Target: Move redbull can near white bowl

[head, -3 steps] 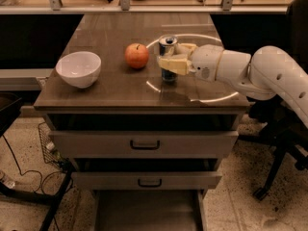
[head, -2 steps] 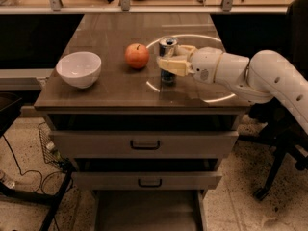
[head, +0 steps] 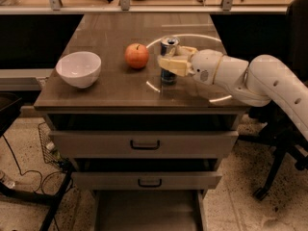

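Observation:
The redbull can [head: 169,43] stands upright on the brown table [head: 110,93], right of centre, with its silver top showing. My gripper [head: 169,57] reaches in from the right on a white arm, and its cream fingers [head: 174,65] clasp the can's middle, hiding only that part of its body. The white bowl [head: 79,69] sits near the table's left front edge, well left of the can. A round orange-red apple [head: 137,55] lies between the bowl and the can.
The table is a drawer cabinet with two handled drawers [head: 144,145] below. A shelf rail [head: 144,6] runs behind the table. An office chair base [head: 276,170] stands at the right. Cables [head: 29,174] lie on the floor at left.
Hardly anything has moved. The can stands at the same spot, and the gripper fingers have stayed around it, with the arm shifting only slightly.

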Motion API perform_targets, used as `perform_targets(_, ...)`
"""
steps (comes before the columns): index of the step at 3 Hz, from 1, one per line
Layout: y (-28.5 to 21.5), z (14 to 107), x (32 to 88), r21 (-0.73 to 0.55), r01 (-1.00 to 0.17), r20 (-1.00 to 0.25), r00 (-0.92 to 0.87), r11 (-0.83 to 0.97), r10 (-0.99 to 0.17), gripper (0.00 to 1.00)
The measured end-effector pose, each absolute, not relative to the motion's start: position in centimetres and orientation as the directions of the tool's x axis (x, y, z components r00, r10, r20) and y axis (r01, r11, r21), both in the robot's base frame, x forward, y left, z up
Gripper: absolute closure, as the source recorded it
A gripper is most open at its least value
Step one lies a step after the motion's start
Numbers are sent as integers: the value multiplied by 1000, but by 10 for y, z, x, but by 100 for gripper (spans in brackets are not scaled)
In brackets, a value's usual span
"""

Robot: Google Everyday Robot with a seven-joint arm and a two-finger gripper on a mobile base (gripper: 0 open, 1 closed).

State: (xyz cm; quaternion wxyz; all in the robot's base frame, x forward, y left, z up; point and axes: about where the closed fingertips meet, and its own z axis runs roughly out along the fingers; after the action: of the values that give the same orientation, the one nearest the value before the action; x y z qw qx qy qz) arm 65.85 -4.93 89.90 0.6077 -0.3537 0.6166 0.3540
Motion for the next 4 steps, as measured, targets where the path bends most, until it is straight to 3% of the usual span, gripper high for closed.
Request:
perform_targets(1,-45,900,658,6,-870,-1000,-10,493,-6,52)
perform_targets(3,-40,900,657,6,-874,-1000,-10,486,-6,7)
perform_targets(4,-38,901,657,5,-875,-1000,-9,484,-6,0)
